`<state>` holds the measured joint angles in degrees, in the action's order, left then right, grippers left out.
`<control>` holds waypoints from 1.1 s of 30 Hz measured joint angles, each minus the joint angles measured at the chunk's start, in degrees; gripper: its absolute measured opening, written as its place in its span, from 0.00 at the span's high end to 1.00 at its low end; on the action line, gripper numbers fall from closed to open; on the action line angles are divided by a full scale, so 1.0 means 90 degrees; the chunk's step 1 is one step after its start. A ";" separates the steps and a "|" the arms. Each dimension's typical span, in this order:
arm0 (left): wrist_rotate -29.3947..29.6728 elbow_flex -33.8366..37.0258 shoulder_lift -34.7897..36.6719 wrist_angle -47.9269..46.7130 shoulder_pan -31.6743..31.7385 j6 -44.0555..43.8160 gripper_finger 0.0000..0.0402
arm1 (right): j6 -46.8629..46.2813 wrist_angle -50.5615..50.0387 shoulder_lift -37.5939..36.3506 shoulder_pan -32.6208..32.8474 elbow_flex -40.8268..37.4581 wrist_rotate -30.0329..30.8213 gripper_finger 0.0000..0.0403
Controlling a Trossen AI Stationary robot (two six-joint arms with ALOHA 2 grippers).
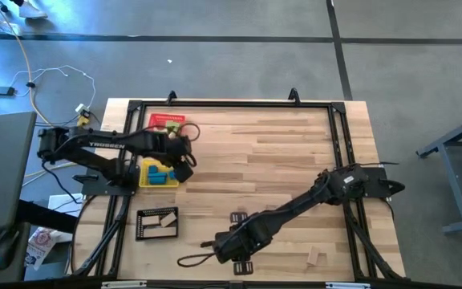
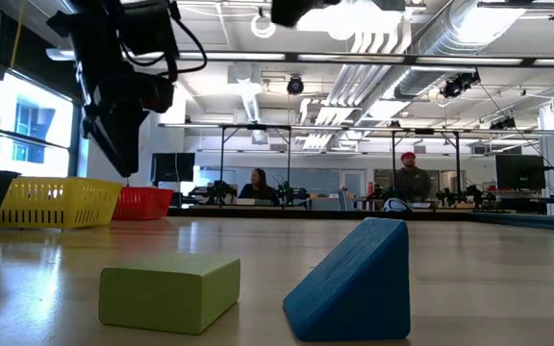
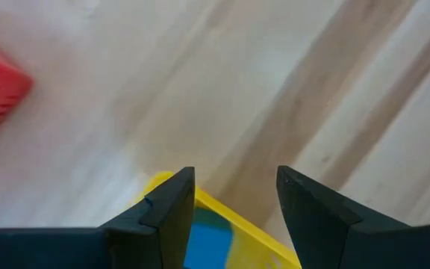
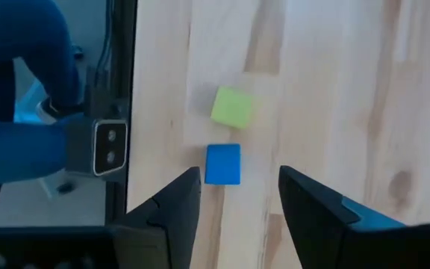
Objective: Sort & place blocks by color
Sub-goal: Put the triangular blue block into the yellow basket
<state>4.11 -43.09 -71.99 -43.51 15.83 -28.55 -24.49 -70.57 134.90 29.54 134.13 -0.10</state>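
Note:
My left gripper is open and hovers over the right rim of the yellow tray, which holds blue blocks. My right gripper is open near the table's near edge. It hangs above a blue wedge block and a light green block, which lie flat on the table side by side, apart from each other. The low view shows both up close: the green block and the blue wedge. A tan block lies alone near the table's near right edge.
A red tray with green blocks sits beyond the yellow tray. A black tray with tan blocks sits nearer. A small grey camera box stands at the near edge beside the blocks. A dark frame borders the table.

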 joint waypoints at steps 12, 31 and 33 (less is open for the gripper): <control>0.0166 -0.0250 0.0000 -0.0074 -0.1311 -0.0676 0.57 | -0.0087 -0.0040 0.0741 0.0185 0.0000 0.0117 0.58; 0.0184 -0.0680 0.0000 -0.0097 -0.2157 -0.0928 0.57 | -0.0131 -0.0092 0.1194 0.0194 0.0000 0.0068 0.58; 0.0185 -0.0680 0.0000 -0.0099 -0.2179 -0.0929 0.57 | -0.0126 -0.0079 0.1194 0.0194 0.0000 0.0066 0.58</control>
<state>5.78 -49.21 -71.99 -44.39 -3.78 -36.91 -25.63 -71.28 145.64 31.29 134.13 0.49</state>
